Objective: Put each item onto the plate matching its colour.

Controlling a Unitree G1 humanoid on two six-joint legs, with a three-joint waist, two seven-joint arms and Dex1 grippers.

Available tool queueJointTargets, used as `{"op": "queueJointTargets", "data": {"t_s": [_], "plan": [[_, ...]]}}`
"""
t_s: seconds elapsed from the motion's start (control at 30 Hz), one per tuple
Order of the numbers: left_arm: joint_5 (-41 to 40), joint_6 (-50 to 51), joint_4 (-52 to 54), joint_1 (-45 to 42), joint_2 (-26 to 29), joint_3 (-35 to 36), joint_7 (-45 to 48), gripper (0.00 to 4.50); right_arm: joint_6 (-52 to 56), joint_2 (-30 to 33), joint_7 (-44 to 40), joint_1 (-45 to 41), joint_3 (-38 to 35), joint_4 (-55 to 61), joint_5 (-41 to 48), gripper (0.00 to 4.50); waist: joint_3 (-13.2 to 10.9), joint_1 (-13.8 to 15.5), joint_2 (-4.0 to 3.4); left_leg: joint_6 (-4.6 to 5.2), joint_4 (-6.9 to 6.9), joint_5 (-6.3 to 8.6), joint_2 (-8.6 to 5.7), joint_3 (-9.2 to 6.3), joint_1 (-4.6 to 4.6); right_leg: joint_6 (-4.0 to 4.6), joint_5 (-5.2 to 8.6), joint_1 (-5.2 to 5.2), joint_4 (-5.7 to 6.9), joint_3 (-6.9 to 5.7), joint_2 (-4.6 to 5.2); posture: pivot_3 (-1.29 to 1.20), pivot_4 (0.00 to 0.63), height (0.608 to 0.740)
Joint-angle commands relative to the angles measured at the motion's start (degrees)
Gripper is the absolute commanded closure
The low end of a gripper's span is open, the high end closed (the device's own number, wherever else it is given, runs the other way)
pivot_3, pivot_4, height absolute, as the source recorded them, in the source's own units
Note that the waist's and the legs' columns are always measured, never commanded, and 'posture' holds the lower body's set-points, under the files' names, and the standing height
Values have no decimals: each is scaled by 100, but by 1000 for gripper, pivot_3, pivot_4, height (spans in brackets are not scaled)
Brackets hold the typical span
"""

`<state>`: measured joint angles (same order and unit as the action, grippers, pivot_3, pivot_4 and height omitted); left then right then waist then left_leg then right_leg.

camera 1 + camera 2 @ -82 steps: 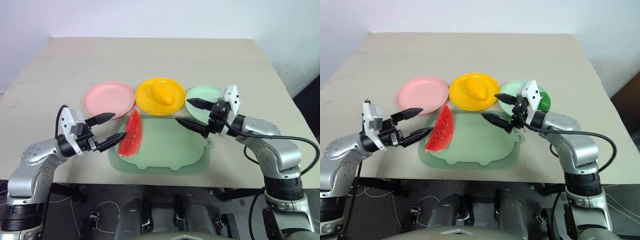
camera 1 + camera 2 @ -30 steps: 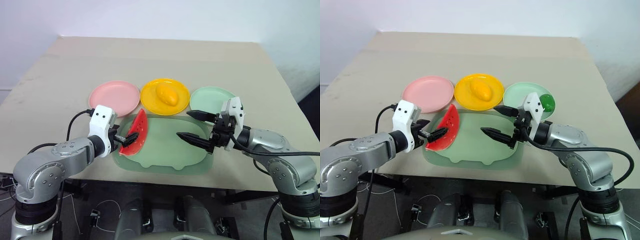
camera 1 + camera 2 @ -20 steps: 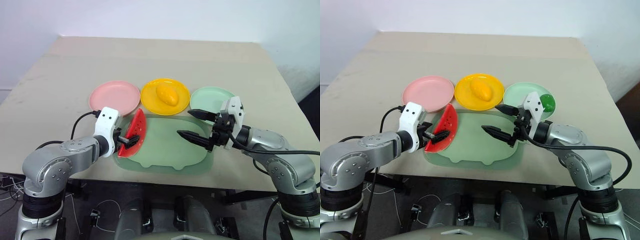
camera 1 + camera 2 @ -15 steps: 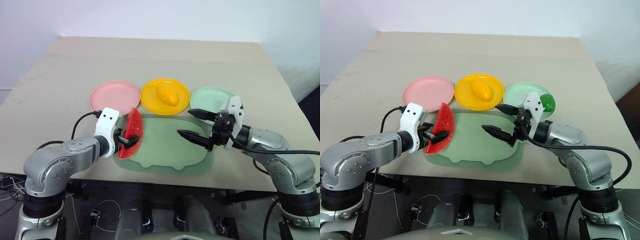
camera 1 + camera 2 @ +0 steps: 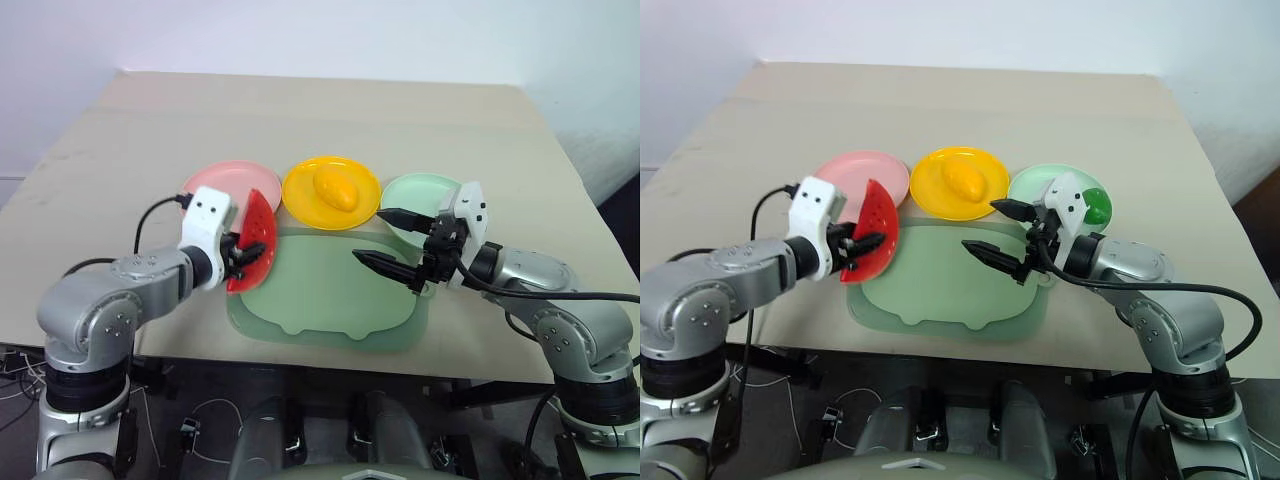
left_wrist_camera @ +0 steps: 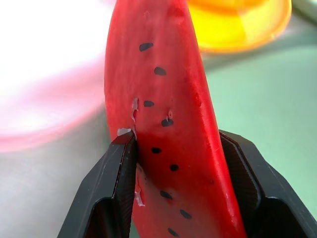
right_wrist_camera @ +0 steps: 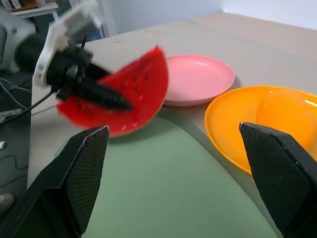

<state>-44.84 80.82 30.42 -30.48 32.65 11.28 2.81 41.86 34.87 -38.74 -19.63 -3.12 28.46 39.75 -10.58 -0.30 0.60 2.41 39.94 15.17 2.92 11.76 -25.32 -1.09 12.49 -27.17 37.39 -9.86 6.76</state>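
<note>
one fruit of three is not yet on its plate: the watermelon wedge (image 5: 250, 240), pinched across its red flesh by the left hand (image 5: 238, 258), hangs above the far left corner of the pale green mat (image 5: 330, 300), just beside the pink plate (image 5: 210, 183). the yellow mango (image 5: 333, 188) already lies on the yellow plate (image 5: 300, 190), and the small dark-green fruit (image 5: 1095, 206) sits on the mint green plate (image 5: 1035, 187), so the step in hand looks like the carry of the last item. the right hand (image 5: 392, 240) hovers over the mat's far side with its two black fingers spread wide and nothing between them.

the next move, by this reading, calls for a short swing toward the pink plate, a lowering until the rind meets the dish, then a release; the wedge stands on edge in the grip and may tip once let go. the slice is a smooth, glossy half-moon with painted black seeds and some scuffed paint near the fingers. the plates are round, shallow and shiny plastic; the mat is flat, matte and rounded in outline, on a beige worktop (image 5: 320, 110).
</note>
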Motion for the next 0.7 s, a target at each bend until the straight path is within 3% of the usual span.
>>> {"op": "queueJointTargets", "data": {"t_s": [0.03, 0.2, 0.5, 0.7], "plan": [[224, -29, -265, -538, 194, 340, 40, 2415, -63, -1, -39, -97, -86, 144, 99, 0, 0, -9, 0, 0, 0, 0, 0, 0, 0, -1, 0, 0, 0, 0, 0, 0, 150, 696], [1021, -1066, -1509, -1049, 517, -154, 404, 2415, -89, -85, -11, -152, -10, 86, 57, 0, 0, -17, 0, 1, 1, 0, 0, 1, 1, -1, 0, 0, 6, -2, -2, 0, 150, 696], [2396, -3423, -4003, -1369, 142, -884, 1090, 2415, -149, -59, -67, -221, -12, -65, -43, 0, -2, -10, 3, 1, 4, 1, -1, 2, -3, 0, 0, -4, 6, -3, 2, 0, 150, 696], [2687, -4004, -5015, -1581, -141, -831, 1380, 2415, -228, -31, -123, -185, -27, -135, -104, 0, -4, -32, 7, 5, 4, 0, 1, 2, -6, -1, -1, -9, 8, -3, 1, 0, 150, 696]]}}
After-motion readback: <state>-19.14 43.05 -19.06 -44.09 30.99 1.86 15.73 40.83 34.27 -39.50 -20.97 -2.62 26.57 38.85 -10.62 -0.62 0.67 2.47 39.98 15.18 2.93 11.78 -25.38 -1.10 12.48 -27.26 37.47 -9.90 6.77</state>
